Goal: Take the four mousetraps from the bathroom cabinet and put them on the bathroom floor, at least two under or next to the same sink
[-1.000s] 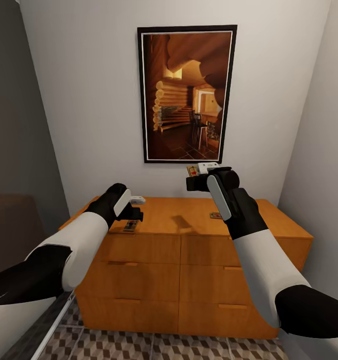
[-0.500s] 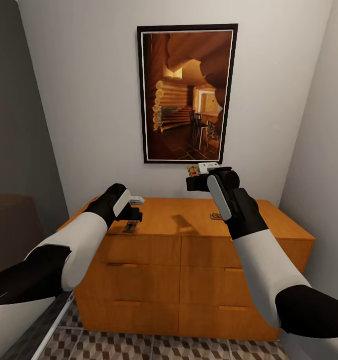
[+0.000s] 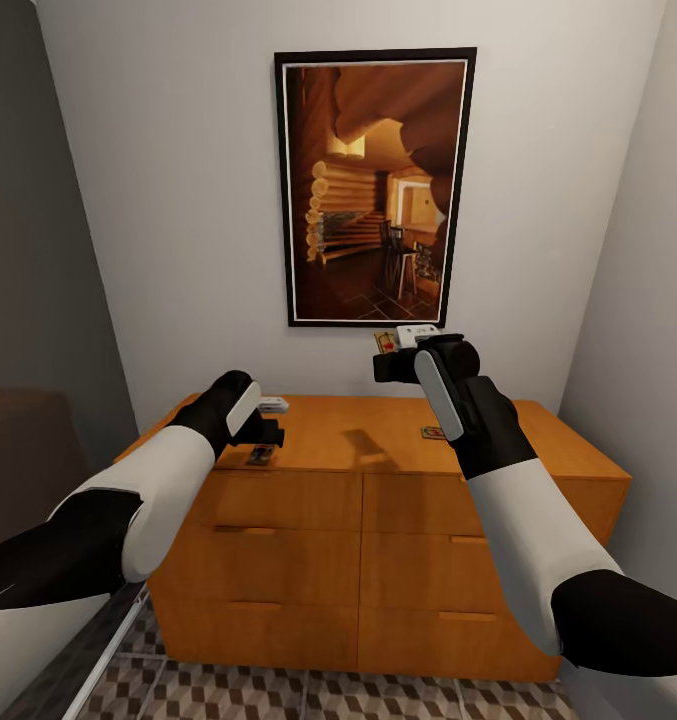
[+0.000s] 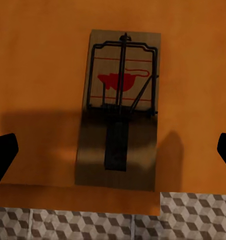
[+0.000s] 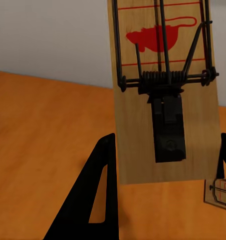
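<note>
The left tool hangs over the left front part of the cabinet, its fingers spread wide with nothing between them. Directly under it, one mousetrap lies flat on the cabinet top near the front edge; the left wrist view shows its red mouse print and dark spring bar, with the two black fingertips well apart on either side. Past that edge the cube-patterned bathroom floor shows.

Above the cabinet a framed picture hangs on the wall.

Right of centre, the right tool is raised above the cabinet, closed on a second mousetrap and holding it clear of the top. A third mousetrap lies flat on the cabinet below and right of it.
</note>
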Robot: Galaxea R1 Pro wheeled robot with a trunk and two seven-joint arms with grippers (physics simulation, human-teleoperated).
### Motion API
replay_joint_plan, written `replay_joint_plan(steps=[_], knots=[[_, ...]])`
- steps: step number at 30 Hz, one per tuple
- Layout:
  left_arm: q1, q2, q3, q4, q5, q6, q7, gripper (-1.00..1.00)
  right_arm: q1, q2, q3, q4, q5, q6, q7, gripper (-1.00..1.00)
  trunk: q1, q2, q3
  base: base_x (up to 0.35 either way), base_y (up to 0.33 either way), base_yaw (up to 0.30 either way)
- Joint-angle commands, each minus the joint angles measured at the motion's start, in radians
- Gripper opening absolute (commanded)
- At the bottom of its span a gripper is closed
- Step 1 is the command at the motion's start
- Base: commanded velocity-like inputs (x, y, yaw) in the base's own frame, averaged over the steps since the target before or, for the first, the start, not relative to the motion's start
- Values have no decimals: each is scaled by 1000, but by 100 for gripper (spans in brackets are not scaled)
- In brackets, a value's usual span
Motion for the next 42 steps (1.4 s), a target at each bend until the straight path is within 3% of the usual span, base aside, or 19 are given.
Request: replay_joint_plan(steps=[1,19,29,42], knots=[[-1,0,-5,1,10,3,7,100,-1,0,1,0,-12,3,-10,-100,0,-1,-1,0,0,0],[-1,-3,-4,34,8,-4,7,100,-1,0,1,0,-12,3,-9,-100,0,-1,-1,0,0,0],[-1,0,-4,129,9,-124,5,100,-1,0,1,0,-12,3,-9,-100,0,-1,-1,0,0,0],[-1,0,-4,149,9,-138,4,100,-1,0,1,0,-12,3,-9,-100,0,-1,-1,0,0,0]])
